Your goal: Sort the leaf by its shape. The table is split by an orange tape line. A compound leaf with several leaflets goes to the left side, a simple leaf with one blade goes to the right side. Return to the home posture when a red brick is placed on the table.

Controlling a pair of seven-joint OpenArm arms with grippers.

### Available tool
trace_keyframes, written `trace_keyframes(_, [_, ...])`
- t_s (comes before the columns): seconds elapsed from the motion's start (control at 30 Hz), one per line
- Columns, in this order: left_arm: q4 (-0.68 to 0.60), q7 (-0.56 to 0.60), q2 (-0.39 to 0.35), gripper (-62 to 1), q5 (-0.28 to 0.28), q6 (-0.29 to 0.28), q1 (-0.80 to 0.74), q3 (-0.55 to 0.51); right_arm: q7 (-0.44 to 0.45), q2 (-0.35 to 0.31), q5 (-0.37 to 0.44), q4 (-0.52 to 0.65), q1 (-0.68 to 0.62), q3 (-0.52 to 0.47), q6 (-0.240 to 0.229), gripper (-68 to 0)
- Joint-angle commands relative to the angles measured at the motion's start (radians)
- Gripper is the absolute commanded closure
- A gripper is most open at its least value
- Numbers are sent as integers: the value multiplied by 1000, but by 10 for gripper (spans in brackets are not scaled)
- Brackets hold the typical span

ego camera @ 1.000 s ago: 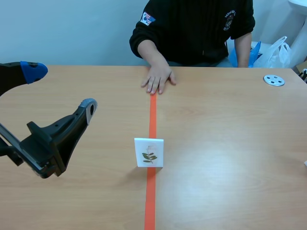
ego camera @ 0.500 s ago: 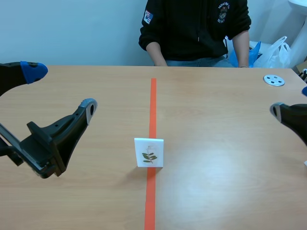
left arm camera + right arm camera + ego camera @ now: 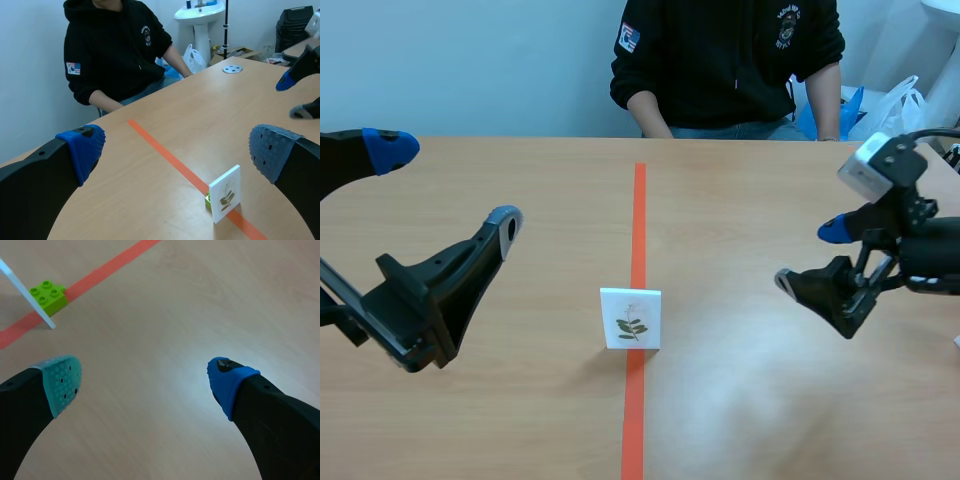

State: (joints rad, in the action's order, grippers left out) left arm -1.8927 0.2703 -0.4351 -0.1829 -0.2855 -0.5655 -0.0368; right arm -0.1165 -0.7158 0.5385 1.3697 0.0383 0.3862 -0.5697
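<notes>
A small white card (image 3: pixel 631 319) with a green sprig of several leaflets stands upright on the orange tape line (image 3: pixel 638 215) at mid-table. A lime green brick (image 3: pixel 49 297) props it from behind; the left wrist view shows the card (image 3: pixel 226 193) ahead of the gripper. My left gripper (image 3: pixel 445 185) hangs open over the table's left side, well clear of the card. My right gripper (image 3: pixel 810 256) is open above the right half, its fingers pointing toward the card, which lies a fair distance ahead of it (image 3: pixel 145 382). Nothing is held.
A person in a black hoodie (image 3: pixel 730 60) sits across the table, hands off its surface. A white round disc (image 3: pixel 891 167) lies at the far right corner. A plastic bag (image 3: pixel 900 105) sits beyond the table edge.
The person's hand left the far end of the tape line. My right arm came in from the right edge and moved left toward the card. The left arm and card stayed still.
</notes>
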Motion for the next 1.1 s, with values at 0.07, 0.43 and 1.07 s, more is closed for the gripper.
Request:
trace_keyframes(0.07, [-10, 18, -1, -617, -7, 2, -2, 2, 27, 48, -21, -32, 96, 76, 1, -514])
trace_keyframes(0.43, [-10, 17, -1, -617, -7, 2, -2, 2, 34, 245, -109, -185, 256, 349, 4, -514])
trace_keyframes(1.07, [-10, 18, -1, -617, -7, 2, -2, 2, 90, 428, -219, -328, 258, 446, 84, -512])
